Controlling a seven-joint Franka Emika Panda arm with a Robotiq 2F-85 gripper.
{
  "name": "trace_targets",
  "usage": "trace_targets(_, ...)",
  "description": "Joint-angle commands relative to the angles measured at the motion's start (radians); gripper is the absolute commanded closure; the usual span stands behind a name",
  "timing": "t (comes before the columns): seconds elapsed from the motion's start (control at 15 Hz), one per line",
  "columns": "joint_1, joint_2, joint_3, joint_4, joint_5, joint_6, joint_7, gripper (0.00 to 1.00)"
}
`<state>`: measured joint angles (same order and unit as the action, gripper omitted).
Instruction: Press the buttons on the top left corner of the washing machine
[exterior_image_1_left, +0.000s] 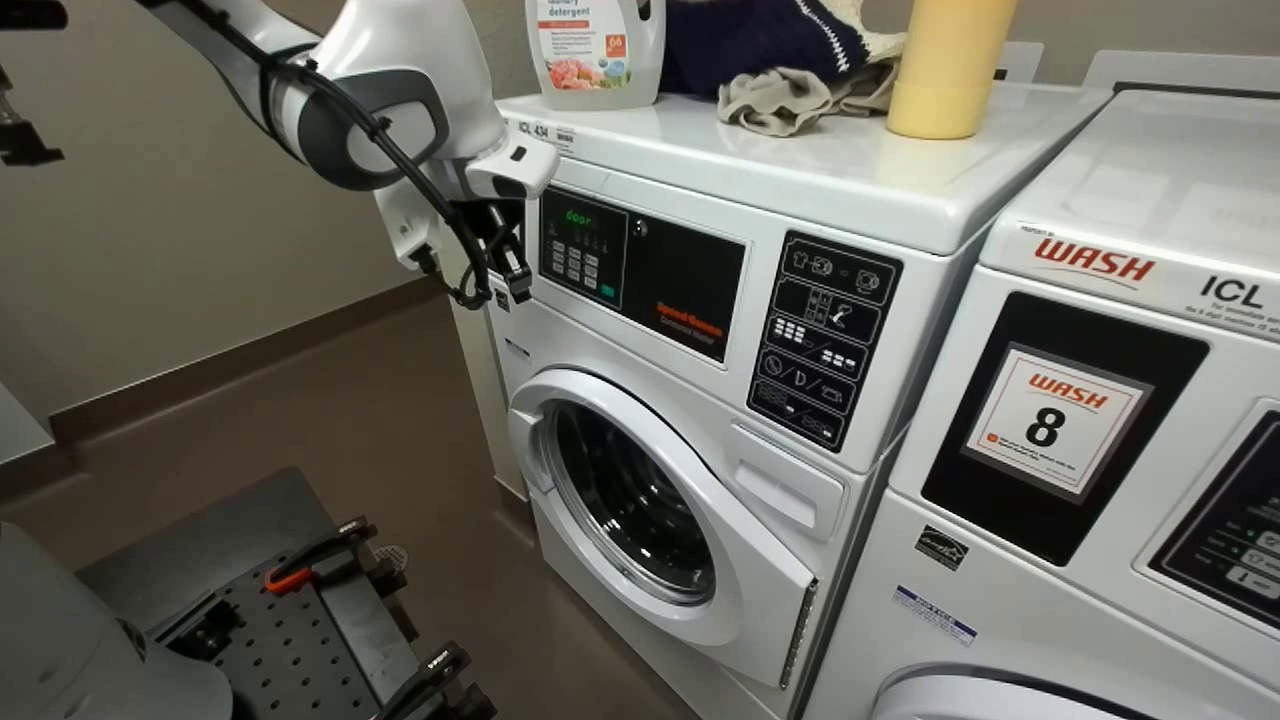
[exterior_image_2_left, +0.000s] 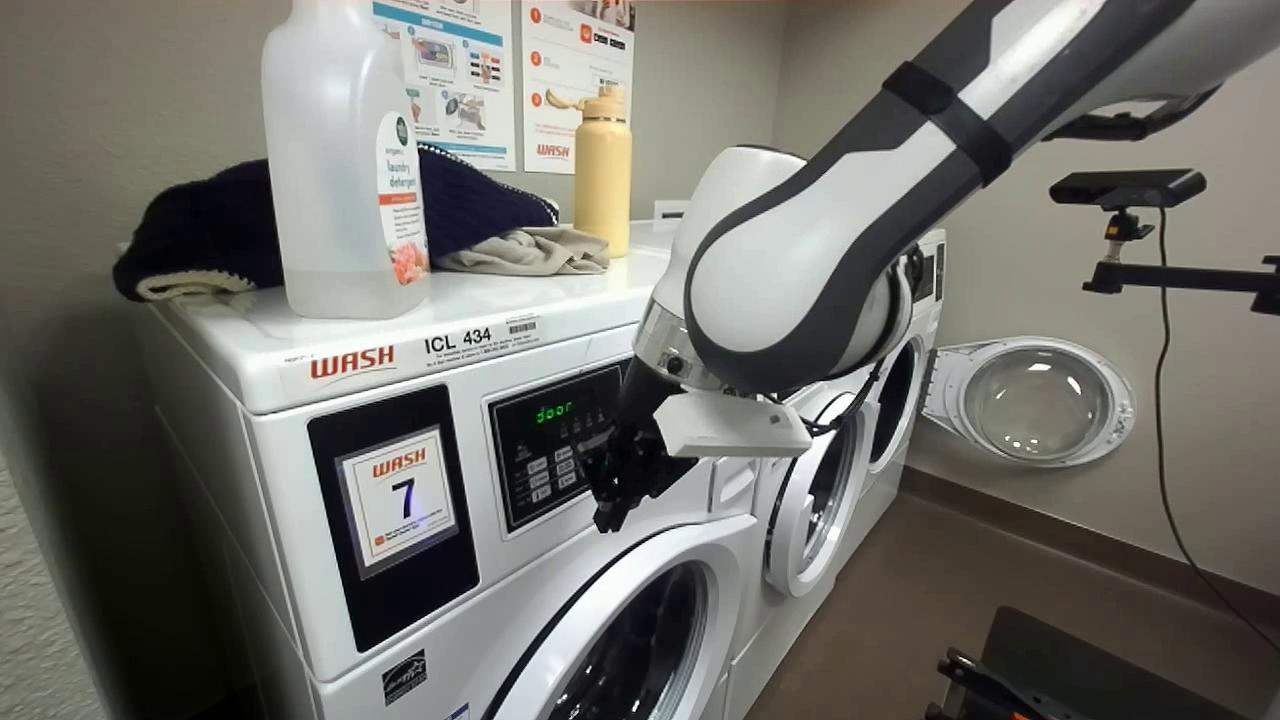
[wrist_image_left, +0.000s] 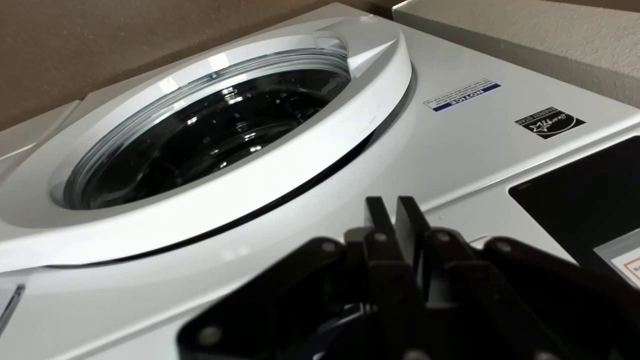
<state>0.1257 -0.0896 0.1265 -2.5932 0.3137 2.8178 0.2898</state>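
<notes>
In an exterior view, the black two-fingered tool hides part of the dark control panel holding small pale rectangular buttons; their print is too small to read. That view's bottom edge crops the round glass porthole door of the white front-loading washing machine. Both exterior views cut off the top of a translucent white plastic detergent bottle. In the wrist view, the tool's near parts are blurred, and the right edge crops a white, red-marked placard.

Beige wall, dark baseboard, brown floor
</notes>
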Motion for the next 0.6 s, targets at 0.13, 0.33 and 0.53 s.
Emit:
trace_targets(0.13,-0.036,0.003,0.042,-0.054,-0.260,0.165,0.235,0.99)
trace_targets(0.33,-0.080,-0.012,0.056,-0.064,-0.489,0.183,0.429,0.99)
trace_targets(0.53,-0.119,-0.033,0.073,-0.055,-0.689,0.150,0.618,0.98)
